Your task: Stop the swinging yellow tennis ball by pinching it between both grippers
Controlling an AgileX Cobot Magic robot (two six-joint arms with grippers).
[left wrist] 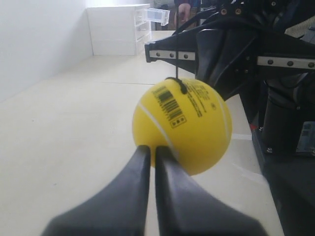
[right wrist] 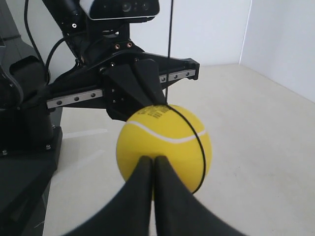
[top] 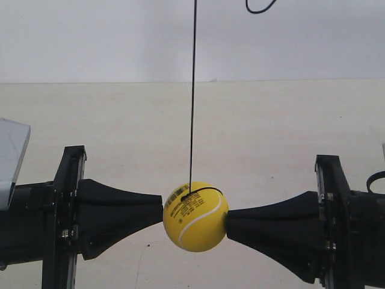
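The yellow tennis ball [top: 196, 217] hangs on a thin black string [top: 192, 108] well above the pale table top. It is pinched from both sides: the wedge tip of the arm at the exterior view's left [top: 160, 211] and that of the arm at the exterior view's right [top: 228, 218] both touch it. In the left wrist view my left gripper [left wrist: 152, 150] is shut, its tips pressed against the ball [left wrist: 189, 123] below the barcode. My right gripper [right wrist: 153, 160] is shut too, its tips against the ball [right wrist: 167, 142]. Each wrist view shows the opposite gripper behind the ball.
A grey camera sits on the arm at the exterior view's left edge. A black cable loop [top: 258, 7] hangs at the top. White drawers [left wrist: 120, 29] stand by the far wall. A camera bar [right wrist: 123, 7] sits above the opposite arm's black frame [right wrist: 29, 123].
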